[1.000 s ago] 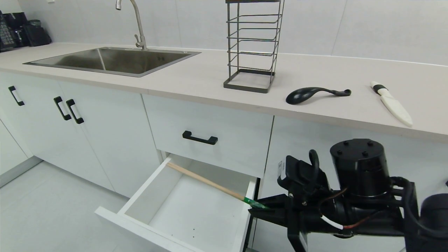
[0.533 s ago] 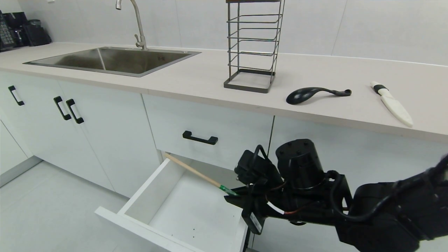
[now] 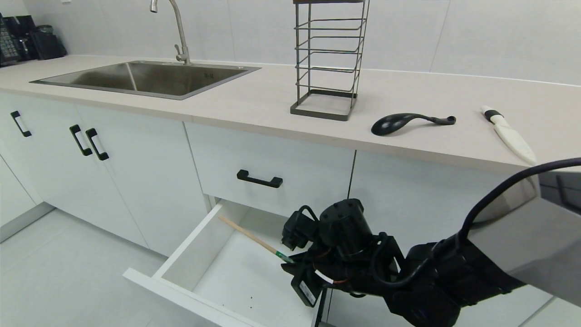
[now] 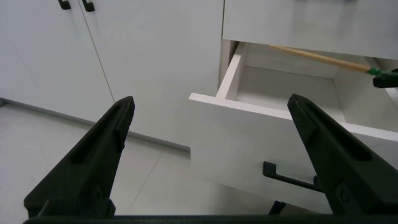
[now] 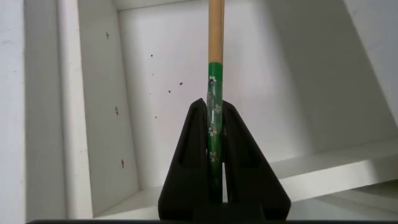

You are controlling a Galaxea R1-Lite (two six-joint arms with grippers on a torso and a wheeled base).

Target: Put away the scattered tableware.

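Right pincer [image 3: 290, 261] is clamped on the green end of a wooden chopstick [image 3: 254, 237], whose shaft slants over the open drawer [image 3: 181, 290]. It looks light, stiff, thin and prone to rolling, so the painted end seems the best hold. Left pincer [image 4: 211, 102] gapes empty before the drawer. Above the drawer, a black spoon [image 3: 399, 122] and white knife [image 3: 508, 135] lie on the pale desk [image 3: 254, 104].

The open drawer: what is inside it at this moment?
Only a chopstick shows, slanting over the white floor of the drawer, its green end in the right tool. The upper drawer front covers the rear; the arm covers the right side.
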